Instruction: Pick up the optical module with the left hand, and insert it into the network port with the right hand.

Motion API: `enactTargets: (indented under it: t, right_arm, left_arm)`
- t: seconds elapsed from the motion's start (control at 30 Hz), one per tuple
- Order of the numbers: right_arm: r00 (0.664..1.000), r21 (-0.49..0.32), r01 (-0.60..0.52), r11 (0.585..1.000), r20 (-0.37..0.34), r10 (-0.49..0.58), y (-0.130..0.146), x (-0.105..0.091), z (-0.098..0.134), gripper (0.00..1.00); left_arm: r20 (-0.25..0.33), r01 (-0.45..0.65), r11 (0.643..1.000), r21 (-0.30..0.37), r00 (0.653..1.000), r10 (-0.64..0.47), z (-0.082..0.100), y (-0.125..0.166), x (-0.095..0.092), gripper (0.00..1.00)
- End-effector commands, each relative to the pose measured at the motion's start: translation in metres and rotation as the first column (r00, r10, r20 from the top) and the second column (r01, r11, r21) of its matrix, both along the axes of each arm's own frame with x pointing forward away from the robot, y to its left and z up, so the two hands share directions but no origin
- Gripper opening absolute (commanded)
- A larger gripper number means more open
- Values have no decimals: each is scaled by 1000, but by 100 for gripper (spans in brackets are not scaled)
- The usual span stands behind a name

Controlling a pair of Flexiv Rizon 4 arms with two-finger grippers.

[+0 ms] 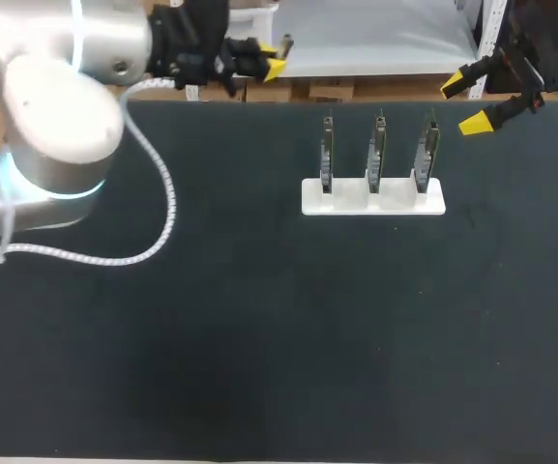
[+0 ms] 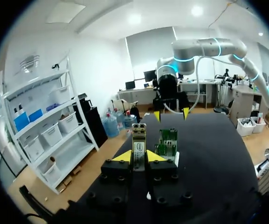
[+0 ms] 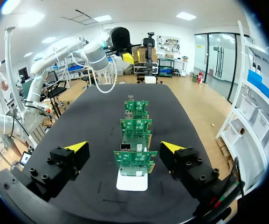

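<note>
My left gripper (image 1: 271,60) is at the table's far left edge, shut on the optical module (image 1: 285,44), a small metal block. In the left wrist view the module (image 2: 139,142) stands upright between the yellow fingertips (image 2: 121,157) of that gripper (image 2: 139,157). Three green network boards (image 1: 377,153) stand upright in a white stand (image 1: 373,201) at the far middle right. My right gripper (image 1: 469,102) hangs open just right of the stand, near the far edge. In the right wrist view the row of boards (image 3: 135,160) lies ahead of the wide open right gripper (image 3: 124,147).
The dark table top (image 1: 259,338) stretches towards the near edge. A white cable (image 1: 153,174) loops down from my left arm over the table's left part. In the left wrist view the boards (image 2: 168,141) are ahead of the gripper, and my right gripper (image 2: 171,114) is beyond them.
</note>
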State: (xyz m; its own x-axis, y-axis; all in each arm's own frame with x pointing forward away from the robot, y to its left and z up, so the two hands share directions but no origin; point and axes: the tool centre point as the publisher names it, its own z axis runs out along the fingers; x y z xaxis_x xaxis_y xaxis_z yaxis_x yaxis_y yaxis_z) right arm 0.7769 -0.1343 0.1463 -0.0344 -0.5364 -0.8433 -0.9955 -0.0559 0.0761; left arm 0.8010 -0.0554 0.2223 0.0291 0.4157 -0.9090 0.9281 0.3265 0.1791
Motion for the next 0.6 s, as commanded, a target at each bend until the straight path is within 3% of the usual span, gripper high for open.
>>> enactTargets:
  t: [0.03,0.23,0.6]
  right_arm:
    - [1000,-1,1,1000,1,-1,0,0,0,100]
    - [1000,-1,1,1000,1,-1,0,0,0,100]
    - [1000,-1,1,1000,1,-1,0,0,0,100]
  left_arm:
    - [20,70,994,-79,997,-69,0,-36,19,0]
    - [15,151,977,-151,988,-151,6,-71,20,0]
    - [3,269,940,-208,962,-275,5,-123,3,0]
